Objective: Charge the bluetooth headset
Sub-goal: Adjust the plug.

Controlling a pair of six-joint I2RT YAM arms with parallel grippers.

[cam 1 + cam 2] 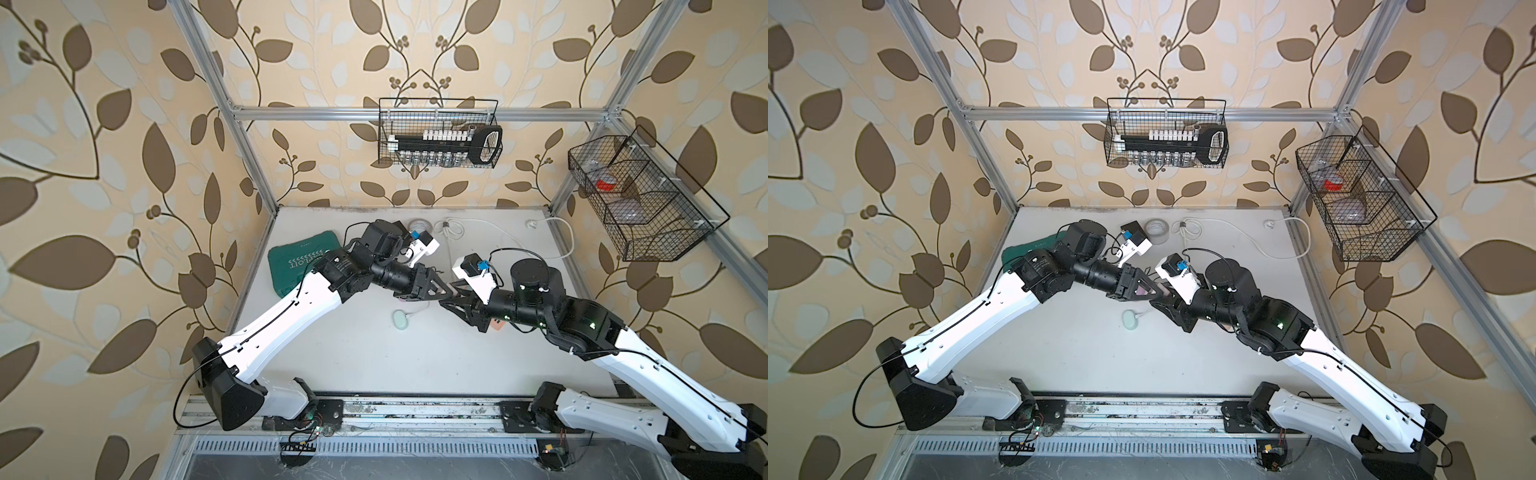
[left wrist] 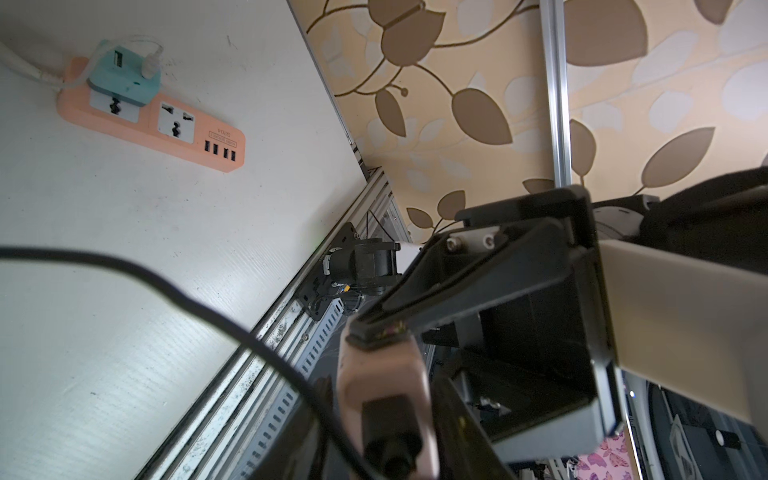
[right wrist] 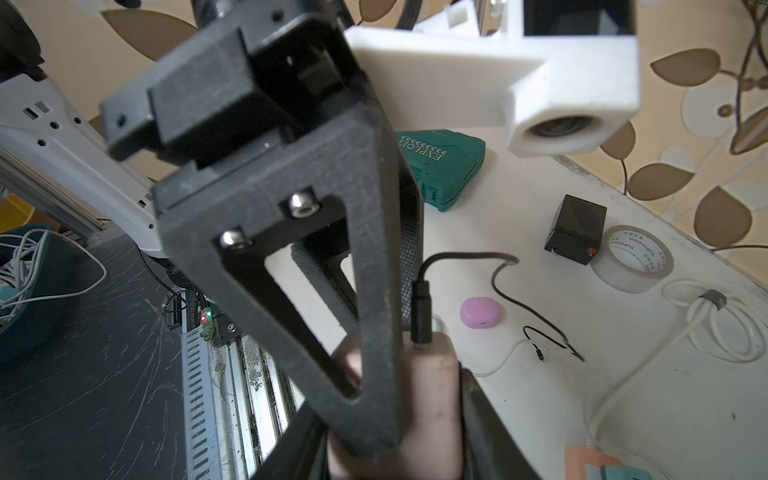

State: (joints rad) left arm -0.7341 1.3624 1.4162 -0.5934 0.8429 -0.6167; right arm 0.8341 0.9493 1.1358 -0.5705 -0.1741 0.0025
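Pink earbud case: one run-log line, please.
right gripper holds pale pink earbud case; black cable plug in case; left gripper at plug

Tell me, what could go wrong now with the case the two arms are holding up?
The black cable loops slack from its plug, so a moving arm could snag it and tug it out. Both arms' jaws crowd the pale pink case above the table; a slip might drop it.

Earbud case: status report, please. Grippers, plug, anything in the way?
Right gripper shut on peach case. Left gripper tip to tip at its plug end, grip unclear. Black plug appears seated in case. Black cable trails slack.
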